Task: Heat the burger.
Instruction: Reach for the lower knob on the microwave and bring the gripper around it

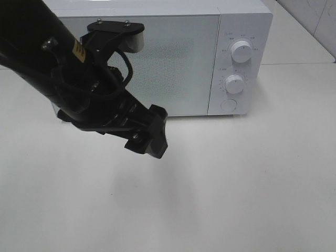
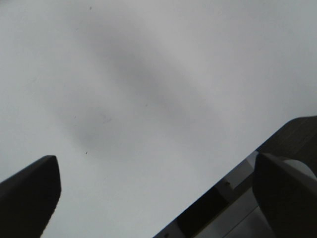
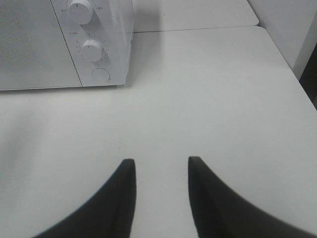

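The burger shows in none of the views. The white microwave (image 1: 178,58) stands at the back of the table with its door shut. My left arm hangs in front of the door, and its gripper (image 1: 151,137) is above the table just ahead of the microwave's lower front edge. In the left wrist view the left gripper (image 2: 156,158) is open, its fingers wide apart over bare tabletop. My right gripper (image 3: 162,160) is open with nothing between its fingers, low over the table to the right of the microwave (image 3: 59,44).
The microwave's control panel carries two knobs (image 1: 241,51) (image 1: 234,84) and a round button (image 1: 229,104). The white table (image 1: 252,189) extends in front and to the right. Its right edge (image 3: 297,74) shows in the right wrist view.
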### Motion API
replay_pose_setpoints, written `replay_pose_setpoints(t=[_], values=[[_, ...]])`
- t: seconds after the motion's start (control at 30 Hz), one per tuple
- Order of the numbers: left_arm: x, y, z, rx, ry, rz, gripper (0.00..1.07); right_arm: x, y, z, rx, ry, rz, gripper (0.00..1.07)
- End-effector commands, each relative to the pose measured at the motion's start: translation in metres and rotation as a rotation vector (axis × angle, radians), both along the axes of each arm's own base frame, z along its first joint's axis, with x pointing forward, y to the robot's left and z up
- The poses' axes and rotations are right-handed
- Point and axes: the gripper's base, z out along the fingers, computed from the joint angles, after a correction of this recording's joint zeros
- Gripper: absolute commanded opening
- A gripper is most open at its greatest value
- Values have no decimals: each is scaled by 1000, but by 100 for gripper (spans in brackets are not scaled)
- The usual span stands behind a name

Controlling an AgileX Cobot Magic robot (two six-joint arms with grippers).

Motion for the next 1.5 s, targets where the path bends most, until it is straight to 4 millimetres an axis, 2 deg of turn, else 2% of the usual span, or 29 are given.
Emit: replay_pose_setpoints(t=[0.03,0.17,0.2,0.3,0.33,0.4,0.47,0.53,0.57,0.6,0.63,0.7,0.73,0.83,0.9,1.0,1.07,1.2,1.27,1.3,1.33,1.4,1.43,1.5], values=[[-4,4,7,25,7,18,102,-4,0,1,-5,-38,-4,38],[-5,18,16,45,21,48,102,-4,0,1,-5,-38,-4,38],[-2,29,22,53,30,79,102,-4,0,1,-5,-38,-4,38],[0,36,24,57,36,99,102,-4,0,1,-5,-38,-4,38],[4,50,31,60,38,135,102,-4,0,1,-5,-38,-4,38],[5,56,33,63,40,149,102,-4,0,1,-5,-38,-4,38],[12,88,46,75,42,216,102,-4,0,1,-5,-38,-4,38],[12,95,48,78,44,228,102,-4,0,1,-5,-38,-4,38],[14,114,53,87,51,269,102,-4,0,1,-5,-38,-4,38],[14,114,53,87,51,269,102,-4,0,1,-5,-38,-4,38],[14,128,57,92,52,299,102,-4,0,1,-5,-38,-4,38],[14,134,58,93,51,312,102,-4,0,1,-5,-38,-4,38],[11,150,59,100,51,341,102,-4,0,1,-5,-38,-4,38],[9,156,58,103,51,352,102,-4,0,1,-5,-38,-4,38],[1,186,50,113,59,416,102,-4,0,1,-5,-38,-4,38],[-2,192,49,112,63,431,102,-4,0,1,-5,-38,-4,38],[-17,216,40,110,76,510,102,-4,0,1,-5,-38,-4,38],[-30,228,35,111,72,561,102,-4,0,1,-5,-38,-4,38],[-45,234,30,107,62,602,102,-4,0,1,-5,-38,-4,38],[-45,234,30,107,62,602,102,-4,0,1,-5,-38,-4,38],[-55,234,30,102,45,605,102,-4,0,1,-5,-38,-4,38],[-59,234,30,96,37,606,102,-4,0,1,-5,-38,-4,38],[-68,233,32,84,4,609,102,-4,0,1,-5,-38,-4,38],[-71,233,32,78,-15,611,102,-4,0,1,-5,-38,-4,38]])
